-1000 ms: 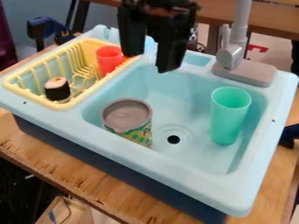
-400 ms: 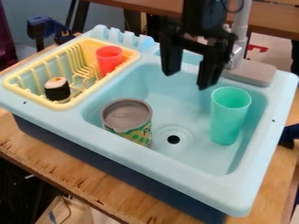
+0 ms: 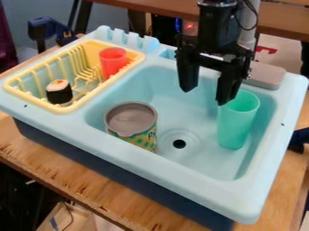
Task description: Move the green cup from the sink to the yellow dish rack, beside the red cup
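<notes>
Mint-green cup (image 3: 236,127); smooth, open-topped

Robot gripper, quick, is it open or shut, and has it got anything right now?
Gripper: open, holding nothing, up by the green cup.

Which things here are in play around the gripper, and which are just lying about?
In play:
- gripper, open and empty above the sink
- green cup, in the basin, nearest the gripper

Lying about:
- can with a grey lid, in the basin
- red cup and sushi piece, in the yellow rack
</notes>
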Robot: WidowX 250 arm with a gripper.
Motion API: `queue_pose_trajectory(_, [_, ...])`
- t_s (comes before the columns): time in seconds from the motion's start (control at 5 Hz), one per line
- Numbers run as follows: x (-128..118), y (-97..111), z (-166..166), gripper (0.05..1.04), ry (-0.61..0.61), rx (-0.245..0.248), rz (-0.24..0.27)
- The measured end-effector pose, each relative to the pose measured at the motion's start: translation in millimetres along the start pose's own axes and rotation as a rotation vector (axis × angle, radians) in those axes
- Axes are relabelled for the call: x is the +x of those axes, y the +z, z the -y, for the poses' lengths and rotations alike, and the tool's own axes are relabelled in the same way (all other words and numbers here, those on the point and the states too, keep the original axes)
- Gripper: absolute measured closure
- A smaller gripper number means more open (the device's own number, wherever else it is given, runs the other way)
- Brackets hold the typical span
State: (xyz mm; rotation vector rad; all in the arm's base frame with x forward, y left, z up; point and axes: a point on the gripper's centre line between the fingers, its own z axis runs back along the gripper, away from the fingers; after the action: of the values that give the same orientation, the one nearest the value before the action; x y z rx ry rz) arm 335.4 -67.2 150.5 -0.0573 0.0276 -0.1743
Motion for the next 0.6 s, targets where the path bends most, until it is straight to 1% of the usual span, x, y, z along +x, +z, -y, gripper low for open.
queue_pose_trajectory(0.2, [8.3,-8.8,4.9,0.079,0.023,-0.035,0.019])
queue_pose_trajectory(0.4, [11.1,-10.6,8.6,0.079,0.046,-0.066,0.028])
queue_pose_trajectory(0.6, [16.0,-17.1,14.5,0.113,0.097,-0.116,0.063])
